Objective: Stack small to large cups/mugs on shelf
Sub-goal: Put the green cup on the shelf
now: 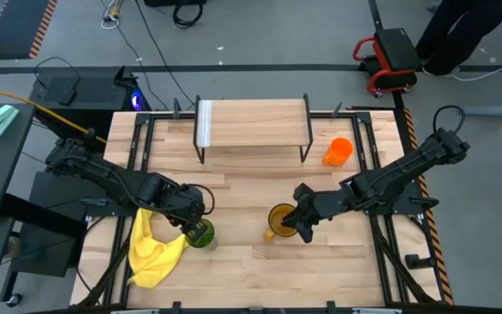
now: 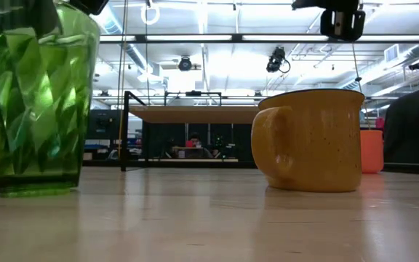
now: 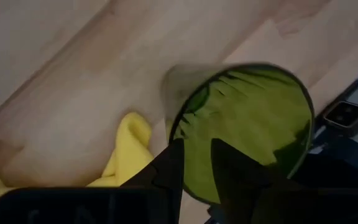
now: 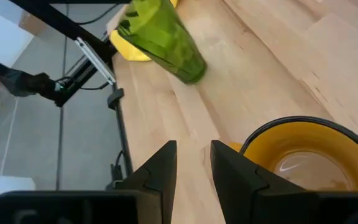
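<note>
The left end effector [image 1: 197, 218] hangs at the rim of the green tumbler [image 1: 201, 234], its fingers [image 3: 169, 171] parted, one inside the mouth and one outside; whether they actually pinch the wall cannot be told. The tumbler stands upright on the wooden bench [image 1: 251, 270], touching a crumpled yellow cloth [image 1: 153, 249] on its outer side. The right end effector [image 1: 301, 225] hovers with jaws apart just beside the amber-yellow mug [image 1: 281, 221], holding nothing; the mug sits upright near the bench's middle, well apart from the tumbler. Beyond them, the bright orange mug [image 1: 339, 151] rests just beside the shelf [image 1: 253, 123], which stands along the bench's far edge.
</note>
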Available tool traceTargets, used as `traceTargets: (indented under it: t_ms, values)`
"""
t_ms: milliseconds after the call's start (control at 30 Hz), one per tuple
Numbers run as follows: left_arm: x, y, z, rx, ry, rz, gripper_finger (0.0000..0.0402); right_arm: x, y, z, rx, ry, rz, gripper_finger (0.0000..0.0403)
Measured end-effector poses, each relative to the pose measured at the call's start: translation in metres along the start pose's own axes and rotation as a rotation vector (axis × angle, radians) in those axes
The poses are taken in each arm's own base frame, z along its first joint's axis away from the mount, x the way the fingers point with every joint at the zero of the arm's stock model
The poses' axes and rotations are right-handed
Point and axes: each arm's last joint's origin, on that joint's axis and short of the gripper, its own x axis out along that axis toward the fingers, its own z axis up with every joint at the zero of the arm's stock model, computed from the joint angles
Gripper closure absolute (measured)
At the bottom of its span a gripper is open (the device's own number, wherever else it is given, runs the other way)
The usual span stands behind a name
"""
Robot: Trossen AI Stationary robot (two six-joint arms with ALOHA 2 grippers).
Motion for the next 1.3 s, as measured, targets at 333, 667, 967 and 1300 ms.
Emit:
traceTargets:
  t_ms: [333,667,967,1300]
  values:
    - [0.001,-0.005,0.009,-0.011,-0.031,-0.06,0.0315,0.006,-0.001,-0.002,-0.004,0.004,-0.017,0.0298]
    - [-0.001,-0.007,0.009,-0.005,-0.031,-0.097,0.0326,0.006,-0.001,-0.002,-0.011,0.004,-0.018,0.0298]
    - [-0.02,-0.004,0.006,-0.004,-0.016,-0.049,0.0331,0.006,0.0,-0.001,-0.026,-0.002,-0.014,0.0298]
    - [-0.01,-0.004,0.007,0.036,0.011,0.041,0.0323,0.005,0.0,-0.001,-0.029,-0.004,-0.014,0.0298]
